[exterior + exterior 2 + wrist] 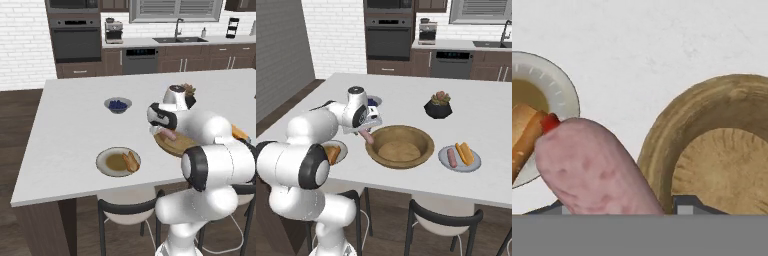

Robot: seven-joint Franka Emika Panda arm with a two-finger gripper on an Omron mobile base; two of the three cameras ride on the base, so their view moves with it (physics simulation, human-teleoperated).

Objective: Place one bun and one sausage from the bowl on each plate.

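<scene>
A pink sausage (594,167) hangs clenched in the claw (367,134) between the wooden bowl (400,146) and a bun-bearing plate (118,162). A berry bowl (118,105) and potted plant (438,105) stand behind on the table (75,110).

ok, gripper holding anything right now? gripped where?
Yes: the gripper holds a pink sausage by one end; the rest hangs free between the wooden bowl and the left plate.

2 plates (471,167) (342,146), 2 buns (465,153) (131,160), 2 sausages (451,158) (368,136), 1 wooden bowl (428,145).
</scene>
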